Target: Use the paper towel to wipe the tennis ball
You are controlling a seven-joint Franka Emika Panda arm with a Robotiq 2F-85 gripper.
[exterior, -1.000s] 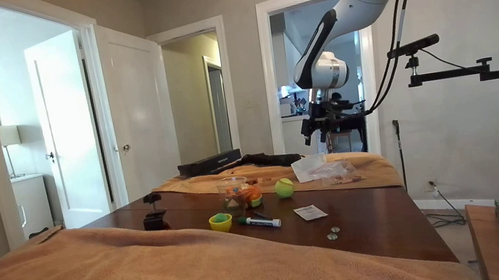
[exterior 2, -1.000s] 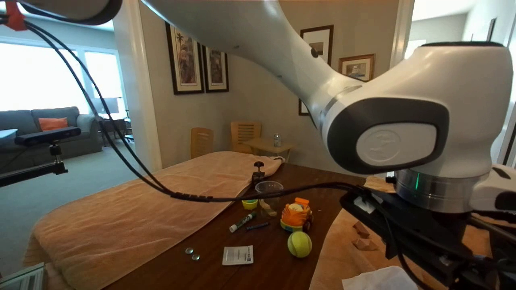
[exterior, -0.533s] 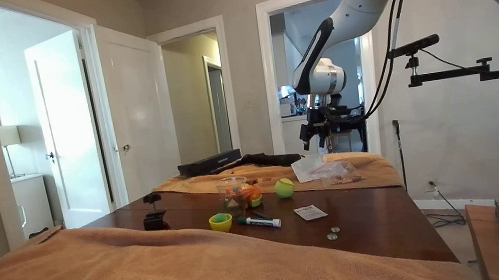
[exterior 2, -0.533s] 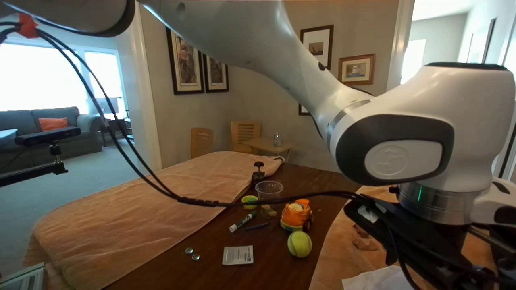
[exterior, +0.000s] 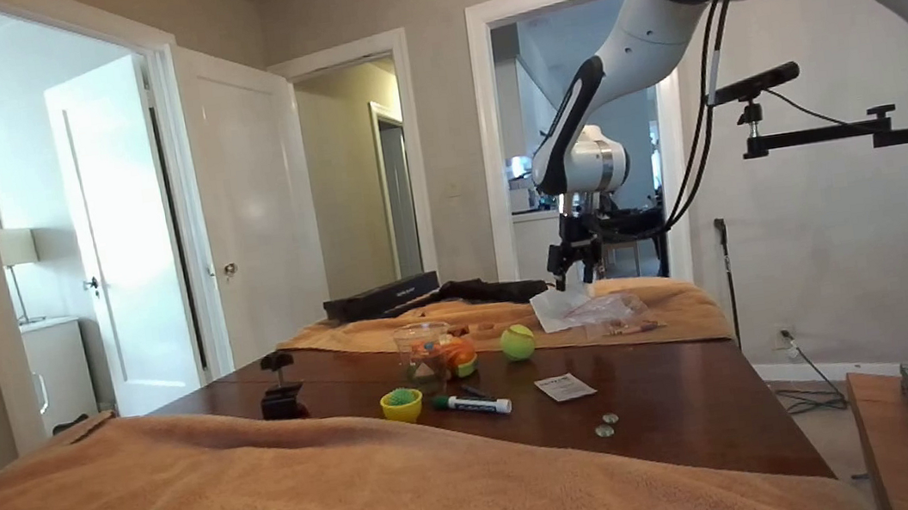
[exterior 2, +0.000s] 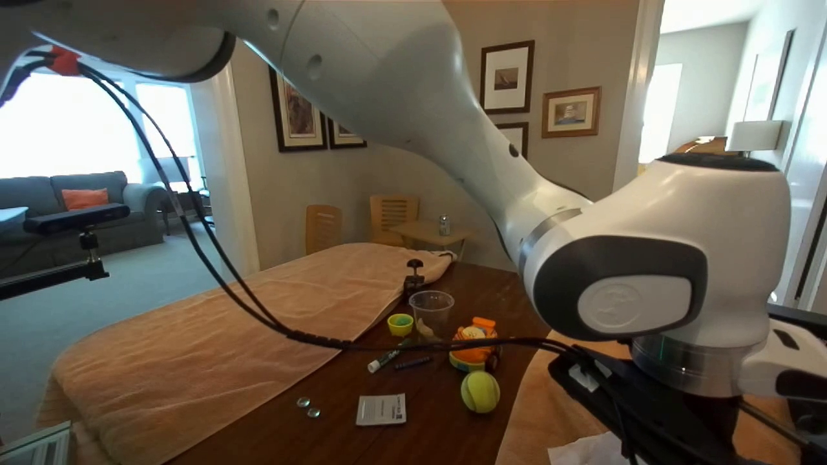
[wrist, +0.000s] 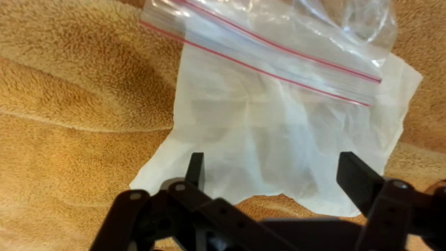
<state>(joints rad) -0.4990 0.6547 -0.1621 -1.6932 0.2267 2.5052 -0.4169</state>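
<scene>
Hand (wrist: 272, 168) spread wide above the paper (wrist: 275, 130), fingertips (wrist: 355, 177) over its two sides in wrist view; can't tell if touching. Paper, creased, lies on the cloth (wrist: 69, 157). Its ragged lower edge shows between fingers, cloth visible past it. Bag (wrist: 264, 52) overlaps paper's upper part, red seal lines apart from fingers. Ball (exterior 2: 480, 391) on bench (exterior: 680, 400) in both exterior views, just beside that cloth's edge, near but apart from toy (exterior 2: 473, 356). Strip of bench between ball and packet (exterior 2: 381, 409). Two discs (exterior 2: 313, 413) farther out, near edge of the other cloth (exterior 2: 226, 361).
</scene>
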